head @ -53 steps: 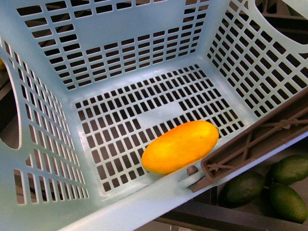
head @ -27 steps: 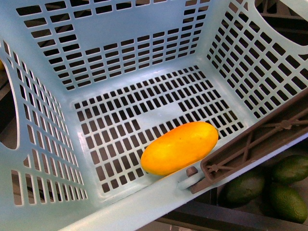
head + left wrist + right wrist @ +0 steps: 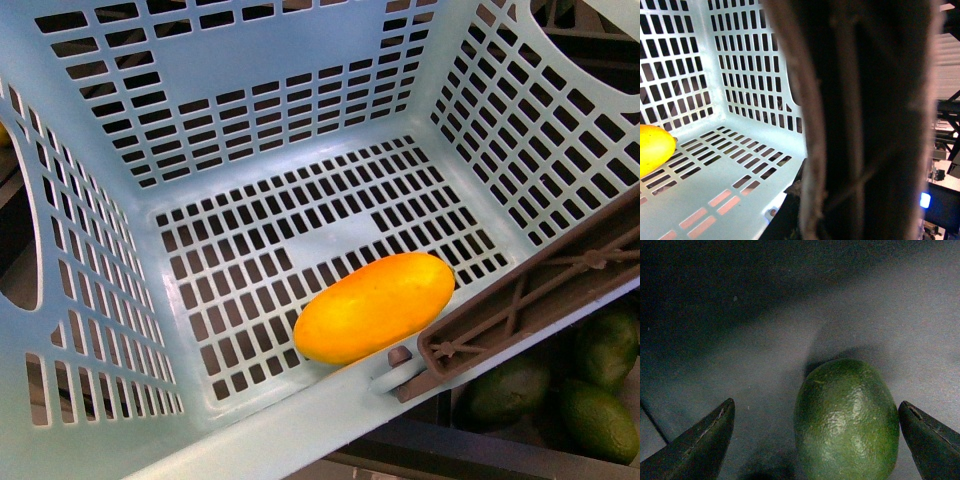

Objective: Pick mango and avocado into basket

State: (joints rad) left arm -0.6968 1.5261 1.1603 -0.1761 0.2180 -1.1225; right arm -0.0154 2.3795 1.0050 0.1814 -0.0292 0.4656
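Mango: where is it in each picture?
Front view: the mango lies on the basket floor beside the brown handle.
Left wrist view: one end shows at the picture's edge.
Right wrist view: not in it; only an avocado.
Shared landmark: the basket's slotted floor, front and left wrist views.

A dark green avocado (image 3: pixel 847 420) lies on a dim grey surface (image 3: pixel 740 330), its skin finely pebbled and catching a soft sheen; the right gripper (image 3: pixel 815 405) stands spread wide around it; the left dark, pointed fingertip is clear of the fruit, the right one against its edge.
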